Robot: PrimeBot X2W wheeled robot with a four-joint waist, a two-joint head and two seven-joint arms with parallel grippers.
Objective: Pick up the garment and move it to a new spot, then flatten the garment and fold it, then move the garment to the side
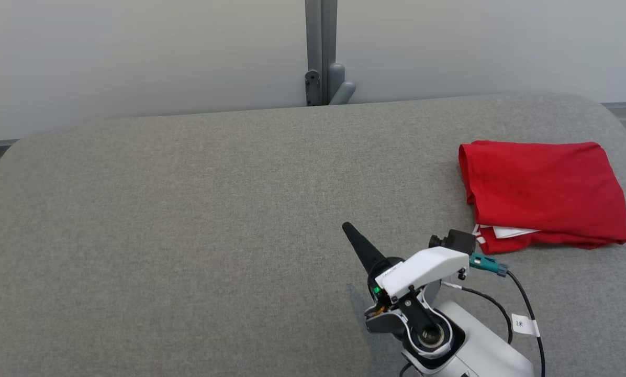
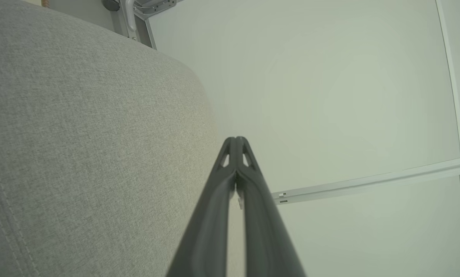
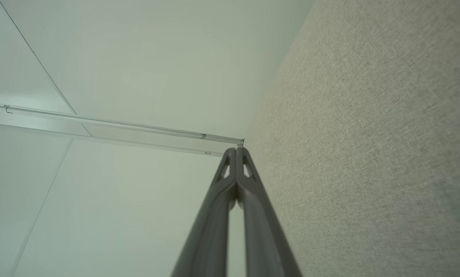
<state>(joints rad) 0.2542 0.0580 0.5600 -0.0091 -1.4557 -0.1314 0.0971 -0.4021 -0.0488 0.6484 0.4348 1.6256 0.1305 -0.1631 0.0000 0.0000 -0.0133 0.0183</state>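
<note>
Head view puts the folded red garment (image 1: pixel 543 191) flat on the grey fabric-covered table (image 1: pixel 187 220), close to its right edge, with its long axis running left to right across the table. The right gripper (image 1: pixel 350 229) hangs over the table at the garment's near left, apart from it. Its dark fingers are pressed together on nothing and point up and left, away from the cloth. So the garment lies behind and to the right of those jaws, and the right arm is probably the nearer one. In the left wrist view the left gripper (image 2: pixel 235 139) is likewise closed and empty beside the table's rounded edge; how it stands to the garment I cannot tell. With the fold neat and lying at the side, the task looks all but finished.
</note>
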